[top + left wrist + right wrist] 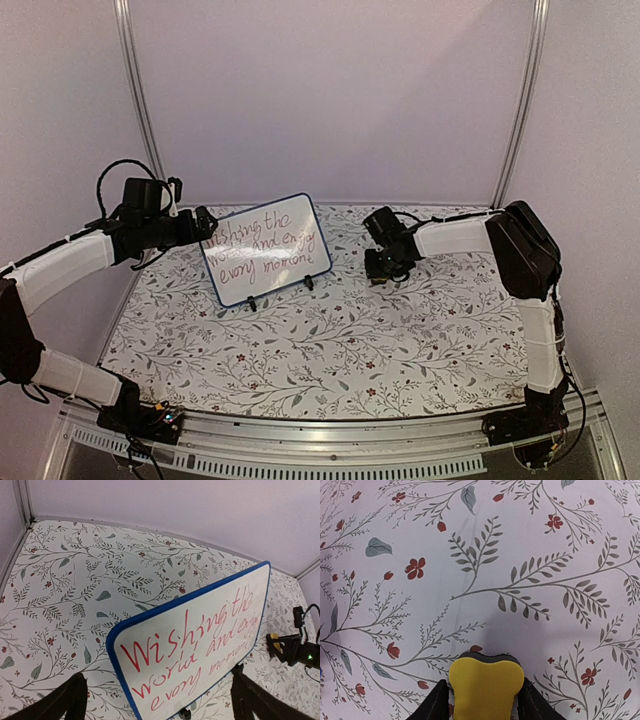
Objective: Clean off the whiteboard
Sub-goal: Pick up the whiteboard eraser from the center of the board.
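Note:
The whiteboard stands tilted on small black feet at the back of the table, blue-framed, with red handwriting across it. My left gripper hovers at its upper left corner, open. In the left wrist view the whiteboard fills the space between the left gripper's wide-spread fingers. My right gripper is low over the table to the right of the board. In the right wrist view the right gripper presses both fingers against the sides of a yellow eraser, which rests on the table and also shows as the yellow eraser.
A floral-patterned cloth covers the table. Pale walls and two metal posts close in the back and sides. A metal rail runs along the near edge between the arm bases.

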You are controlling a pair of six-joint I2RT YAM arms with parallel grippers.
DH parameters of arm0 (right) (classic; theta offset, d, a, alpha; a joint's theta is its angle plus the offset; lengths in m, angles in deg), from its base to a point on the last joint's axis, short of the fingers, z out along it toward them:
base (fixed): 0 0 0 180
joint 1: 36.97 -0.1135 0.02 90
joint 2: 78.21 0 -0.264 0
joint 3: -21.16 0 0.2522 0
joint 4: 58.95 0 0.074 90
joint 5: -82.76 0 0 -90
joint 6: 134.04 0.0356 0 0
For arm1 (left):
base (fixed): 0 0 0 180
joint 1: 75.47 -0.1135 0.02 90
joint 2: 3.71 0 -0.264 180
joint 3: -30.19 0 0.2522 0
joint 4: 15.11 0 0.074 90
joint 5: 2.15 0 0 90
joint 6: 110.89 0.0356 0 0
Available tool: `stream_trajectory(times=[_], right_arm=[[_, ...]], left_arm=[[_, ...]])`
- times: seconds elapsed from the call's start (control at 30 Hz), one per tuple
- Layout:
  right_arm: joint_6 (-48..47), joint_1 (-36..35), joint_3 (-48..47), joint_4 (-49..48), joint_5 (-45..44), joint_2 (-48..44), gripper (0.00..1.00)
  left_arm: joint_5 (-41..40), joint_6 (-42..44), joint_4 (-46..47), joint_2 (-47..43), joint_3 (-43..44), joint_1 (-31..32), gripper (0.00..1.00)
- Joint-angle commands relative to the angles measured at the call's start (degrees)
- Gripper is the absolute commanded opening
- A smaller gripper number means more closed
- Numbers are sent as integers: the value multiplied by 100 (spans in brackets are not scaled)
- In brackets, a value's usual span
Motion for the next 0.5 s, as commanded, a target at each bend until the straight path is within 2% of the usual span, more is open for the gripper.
stream_trajectory(times=[0.0,0.3,0.47], right_arm=[[30,-34,205,262,98,-70,43],[3,-43,203,449,54,-231,23],[-102,-105,285,458,115,-471,19]], left_arm=[[44,-14,123,-32,-74,-65,100],[48,-16,116,-32,-70,-67,100],[53,-25,122,-24,-82,-69,100]])
